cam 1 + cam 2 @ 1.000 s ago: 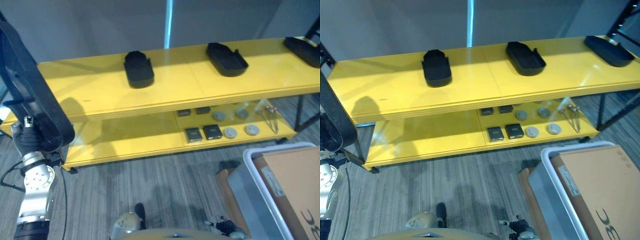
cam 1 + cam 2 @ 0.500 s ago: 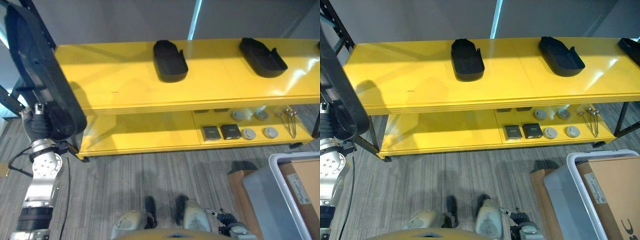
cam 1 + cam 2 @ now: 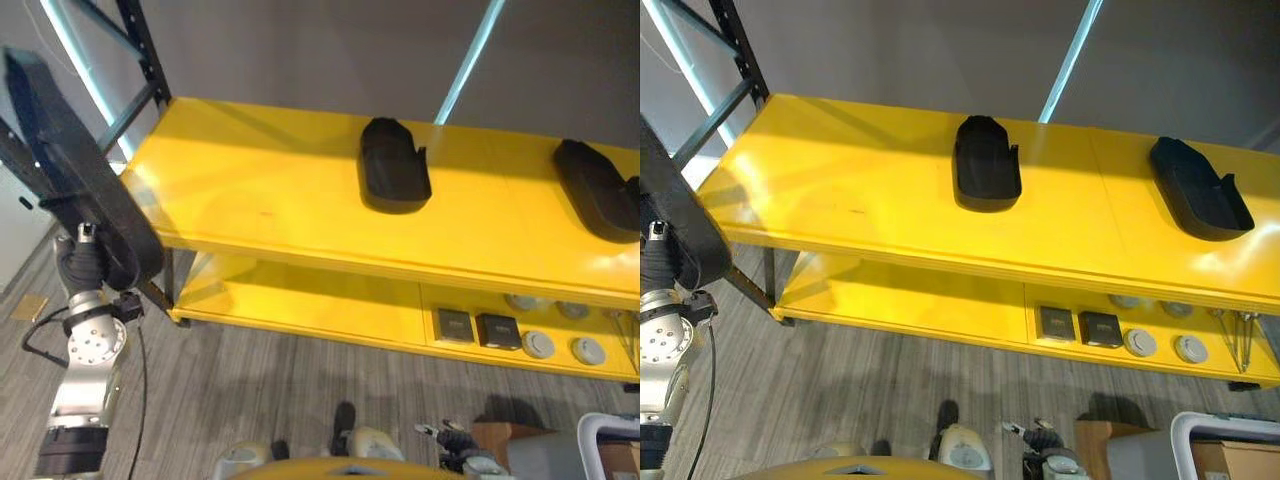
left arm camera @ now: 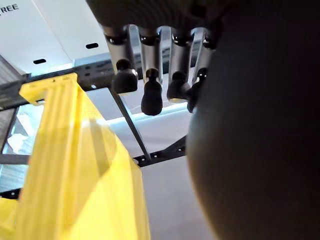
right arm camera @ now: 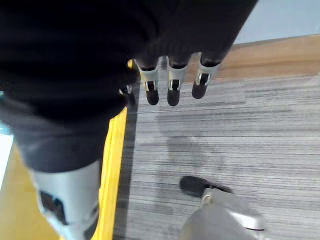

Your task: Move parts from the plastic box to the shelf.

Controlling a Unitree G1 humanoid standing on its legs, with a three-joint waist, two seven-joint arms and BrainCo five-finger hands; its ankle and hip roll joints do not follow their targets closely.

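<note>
Left eye view showed you two black plastic trays (image 3: 393, 178) on the yellow shelf (image 3: 250, 200); your left hand (image 4: 150, 75) gripped a third (image 3: 80, 180), unplaced; right hand (image 5: 172, 82) hung relaxed, empty.

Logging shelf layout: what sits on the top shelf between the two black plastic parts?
Nothing: between the left black plastic part and the right black plastic part, the yellow top shelf is bare in both eye views.
</note>
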